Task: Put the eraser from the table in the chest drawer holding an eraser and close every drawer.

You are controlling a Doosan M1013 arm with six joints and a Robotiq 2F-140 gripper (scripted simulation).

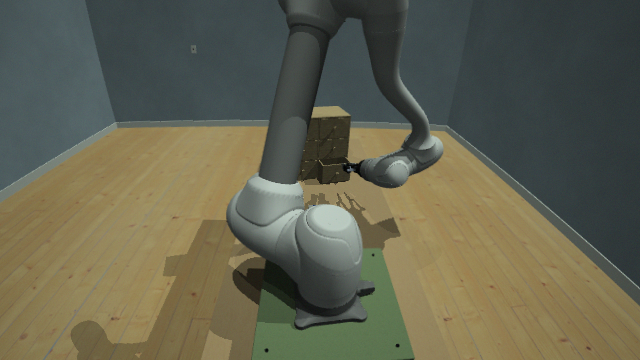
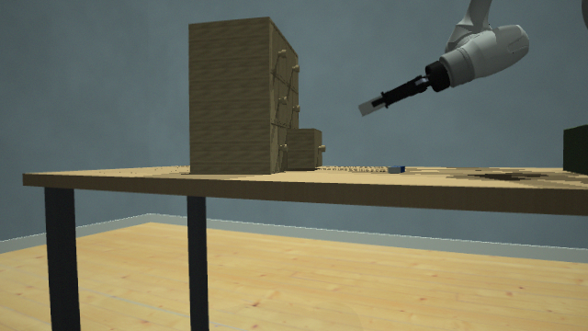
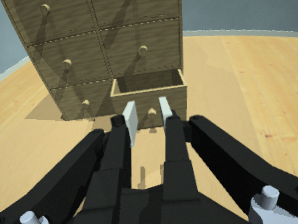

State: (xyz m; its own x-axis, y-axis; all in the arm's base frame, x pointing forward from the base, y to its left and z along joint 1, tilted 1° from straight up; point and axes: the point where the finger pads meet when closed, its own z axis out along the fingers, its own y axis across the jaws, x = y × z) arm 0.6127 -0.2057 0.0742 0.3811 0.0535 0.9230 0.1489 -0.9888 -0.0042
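- Exterior view, left of centre: the chest (image 1: pixel 331 111) (image 2: pixel 230 97) (image 3: pixel 140 35) stands upright on the table (image 2: pixel 294 189).
- Near the centre, a bottom drawer (image 1: pixel 334 174) (image 2: pixel 301 149) (image 3: pixel 172 102) juts out; its contents are perhaps too shadowed to tell.
- Upper right, the claw (image 1: pixel 346 168) (image 2: pixel 366 109) (image 3: pixel 148 109) slants down, released, its fingers slightly parted around nothing.
- Lower right, the eraser (image 2: pixel 396 169) lies on the table, apart from the drawer.

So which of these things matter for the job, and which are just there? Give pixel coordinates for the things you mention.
Part of the job:
- blue-and-white eraser (image 2: pixel 396 169)
- chest (image 1: pixel 332 111) (image 2: pixel 230 97) (image 3: pixel 140 32)
- open drawer (image 1: pixel 334 174) (image 2: pixel 301 149) (image 3: pixel 172 100)
- tool (image 1: pixel 346 168) (image 2: pixel 370 107) (image 3: pixel 148 109)

Just there:
- wall socket (image 1: pixel 193 49)
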